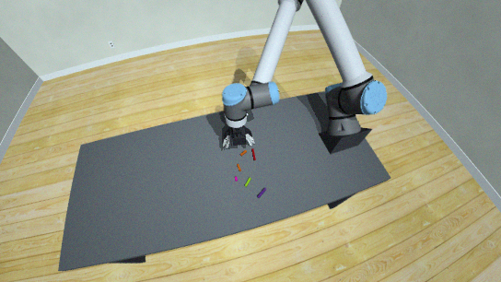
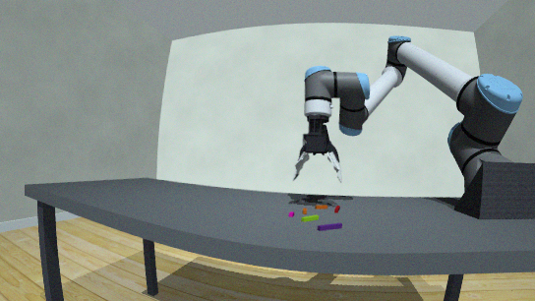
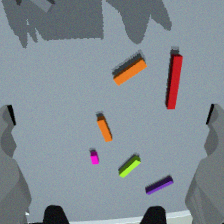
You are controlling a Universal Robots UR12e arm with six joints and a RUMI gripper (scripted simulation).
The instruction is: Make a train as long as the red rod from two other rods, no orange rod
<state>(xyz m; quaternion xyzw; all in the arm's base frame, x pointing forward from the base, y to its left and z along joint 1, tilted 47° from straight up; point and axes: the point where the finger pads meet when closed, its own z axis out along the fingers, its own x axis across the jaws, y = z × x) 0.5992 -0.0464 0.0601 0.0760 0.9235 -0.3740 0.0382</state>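
Dark grey table (image 1: pixel 161 193) (image 2: pixel 197 216) on a plank floor, loose rods under a spread gripper (image 1: pixel 238 142) (image 2: pixel 318 181) (image 3: pixel 110 105).

From left to right in the wrist view: the magenta rod (image 1: pixel 236 179) (image 2: pixel 291 214) (image 3: pixel 95 157), an orange rod (image 1: pixel 238 167) (image 2: pixel 305 210) (image 3: pixel 104 128), the lime rod (image 1: pixel 248 182) (image 2: pixel 310 218) (image 3: pixel 130 166) and another orange rod (image 1: pixel 243 153) (image 2: pixel 321 207) (image 3: pixel 130 72), the purple rod (image 1: pixel 262 193) (image 2: pixel 329 226) (image 3: pixel 159 185), then the red rod (image 1: pixel 253 154) (image 2: pixel 337 209) (image 3: pixel 174 82) (the longest); all lie apart on the table, nothing between the fingers.
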